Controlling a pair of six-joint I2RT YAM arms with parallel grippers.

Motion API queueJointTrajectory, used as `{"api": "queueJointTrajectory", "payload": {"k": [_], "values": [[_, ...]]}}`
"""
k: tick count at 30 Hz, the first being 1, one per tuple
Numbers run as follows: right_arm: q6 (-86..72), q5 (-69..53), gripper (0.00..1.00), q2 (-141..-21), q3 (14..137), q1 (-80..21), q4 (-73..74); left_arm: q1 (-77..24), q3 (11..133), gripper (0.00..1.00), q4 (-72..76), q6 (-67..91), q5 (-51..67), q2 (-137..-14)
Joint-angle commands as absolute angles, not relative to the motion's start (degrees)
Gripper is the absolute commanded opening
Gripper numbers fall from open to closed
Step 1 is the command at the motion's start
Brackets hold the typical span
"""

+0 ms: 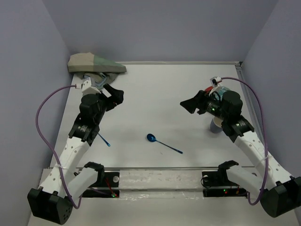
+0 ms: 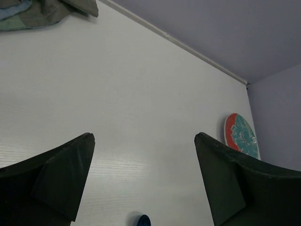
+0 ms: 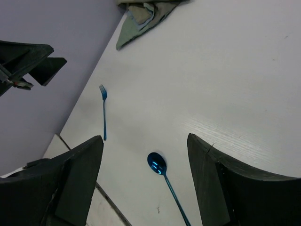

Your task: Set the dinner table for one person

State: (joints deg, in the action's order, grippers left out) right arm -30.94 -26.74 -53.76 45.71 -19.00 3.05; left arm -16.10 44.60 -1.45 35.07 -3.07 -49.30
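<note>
The left gripper (image 1: 116, 95) hangs with its jaws spread wide and nothing between them. It is over the far-left part of the dinner table (image 1: 155, 89), just short of the crumpled tan-and-green placemat (image 1: 94, 63), which is bunched into the far-left corner against the wall. The right gripper (image 1: 186, 104) is parted and empty too, pointing inward from the right side toward the middle.

Between the two grippers a broad bare stretch of white tabletop runs back to the far wall. Nearer the arm bases a blue spoon (image 1: 162, 142) lies on its own mid-table, with its bowl to the left and its handle angled toward the near right.

A blue fork (image 3: 104, 110) lies toward the left side. From above, the left arm covers most of it and only one end shows. A red-and-teal plate (image 2: 241, 135) sits near the right wall, and in the overhead view the right arm hides nearly all of it. A pale cup (image 1: 215, 125) peeks out beside the right wrist, and its shape is hard to make out.
</note>
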Motion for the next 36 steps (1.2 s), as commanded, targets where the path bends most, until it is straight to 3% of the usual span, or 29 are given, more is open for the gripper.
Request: {"api": "queueJointTrajectory", "payload": {"k": [1,7,14,17,23,36], "values": [[-28.65,-23.03,0.78,-51.33,46.32,-19.16,2.2,-14.51,44.03,0.99,4.04,36.03,-3.34,-48.6],[-28.13,-22.33,0.76,-53.17,45.53,-19.16,0.8,-13.54,45.35,0.99,13.26,38.67,-0.35,-54.3],[-28.39,-23.02,0.76,-53.79,43.59,-19.16,-2.2,-10.82,55.53,0.99,18.63,42.45,-12.11,-73.51],[-28.48,-24.08,0.76,-53.62,42.2,-19.16,-2.55,-6.34,63.53,0.91,16.62,44.03,-10.9,-80.75],[-29.35,-24.87,0.76,-51.86,39.2,-19.16,-3.34,-0.72,76.72,0.85,12.22,44.46,-14.23,-98.58],[-27.95,-27.86,0.76,-55.02,39.64,-19.16,-3.78,7.64,86.74,0.82,21.26,49.75,-7.74,-117.24]]}}
